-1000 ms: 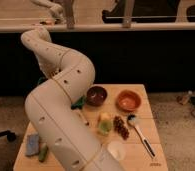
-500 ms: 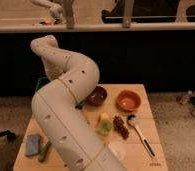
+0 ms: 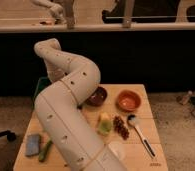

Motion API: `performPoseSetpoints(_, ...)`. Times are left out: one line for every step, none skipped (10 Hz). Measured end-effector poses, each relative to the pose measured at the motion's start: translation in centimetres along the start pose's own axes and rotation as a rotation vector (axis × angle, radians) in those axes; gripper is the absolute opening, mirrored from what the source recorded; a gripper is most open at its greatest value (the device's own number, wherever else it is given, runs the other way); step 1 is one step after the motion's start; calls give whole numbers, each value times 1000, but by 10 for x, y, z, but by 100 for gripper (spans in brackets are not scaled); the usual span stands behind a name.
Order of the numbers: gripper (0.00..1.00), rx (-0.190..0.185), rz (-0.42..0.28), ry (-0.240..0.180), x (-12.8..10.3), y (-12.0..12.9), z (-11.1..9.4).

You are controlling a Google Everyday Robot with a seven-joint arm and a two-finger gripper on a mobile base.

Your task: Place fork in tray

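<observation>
My white arm (image 3: 66,100) fills the left half of the camera view and bends back down toward the table's far left corner. The gripper is hidden behind the arm's own links, somewhere over that corner. Only a strip of the green tray (image 3: 40,85) shows, at the arm's left edge. The fork is not visible anywhere; the arm may be covering it.
On the wooden table (image 3: 143,156) stand a dark brown bowl (image 3: 97,96) and an orange bowl (image 3: 128,100). Nearby are a black-handled utensil with a white head (image 3: 140,131), grapes (image 3: 121,127), a yellow-green fruit (image 3: 105,124), a white round lid (image 3: 116,149), a blue sponge (image 3: 33,144) and a green item (image 3: 46,150).
The arm's upper bend has swung right and slightly down, and the arm now covers less of the table's left side. The objects on the table have not moved.
</observation>
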Motion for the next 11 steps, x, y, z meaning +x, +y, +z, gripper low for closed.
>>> performPoseSetpoints(19,0,0,1,0,0,0)
performPoseSetpoints(28,0,0,1,0,0,0)
performPoseSetpoints(39,0,0,1,0,0,0)
performPoseSetpoints(50,0,1,1,0,1,0)
performPoseSetpoints(60,0,1,1,0,1,0)
performPoseSetpoints(70,-1,1,1,0,1,0)
performPoseSetpoints(77,-1,1,1,0,1,0)
performPoseSetpoints(80,-1,2,1,0,1,0)
performPoseSetpoints(80,-1,2,1,0,1,0)
performPoseSetpoints(80,-1,2,1,0,1,0)
performPoseSetpoints(80,-1,2,1,0,2,0)
